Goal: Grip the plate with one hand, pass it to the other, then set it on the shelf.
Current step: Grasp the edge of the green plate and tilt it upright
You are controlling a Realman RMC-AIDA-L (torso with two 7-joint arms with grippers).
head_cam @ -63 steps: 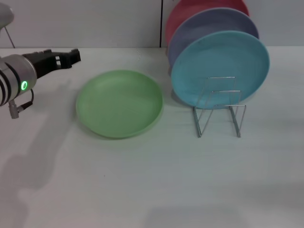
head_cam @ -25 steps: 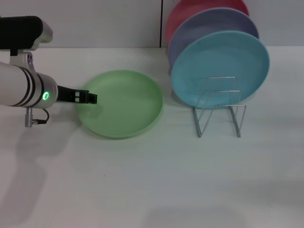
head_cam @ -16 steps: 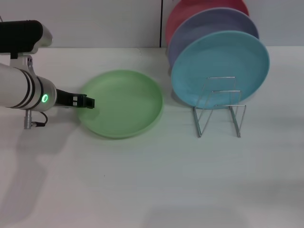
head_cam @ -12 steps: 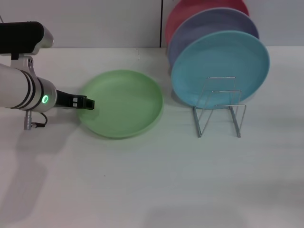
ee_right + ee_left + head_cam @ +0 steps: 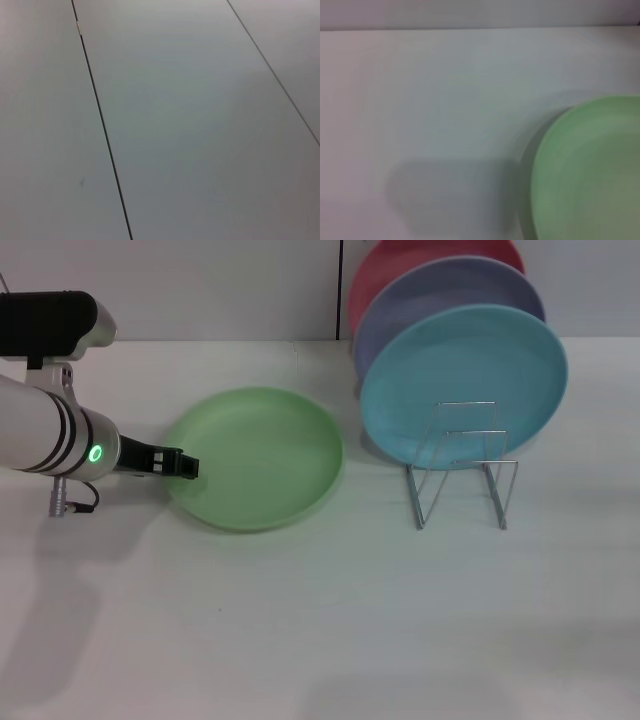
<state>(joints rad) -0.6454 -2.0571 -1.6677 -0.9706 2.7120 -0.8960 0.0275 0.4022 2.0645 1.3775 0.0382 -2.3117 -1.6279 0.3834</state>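
The light green plate (image 5: 253, 456) lies flat on the white table, left of the shelf. My left gripper (image 5: 183, 465) reaches in from the left, and its black tip is at the plate's left rim, low over the table. Whether it touches the rim does not show. The left wrist view holds part of the plate (image 5: 592, 170) and a shadow on the table beside it. The shelf (image 5: 462, 465), a thin silver wire rack, stands at the right with its front slots bare. My right gripper is out of view; its wrist view shows only grey panels with dark seams.
A light blue plate (image 5: 463, 380) leans upright in the back of the rack, with a purple plate (image 5: 420, 300) and a red plate (image 5: 395, 265) behind it. The white table (image 5: 320, 620) stretches open toward the front. A wall runs along the back.
My left arm came in from the far left and swung down to the plate's left rim. Over the last second its tip drew back slightly left and sank a little. The plate stayed put.
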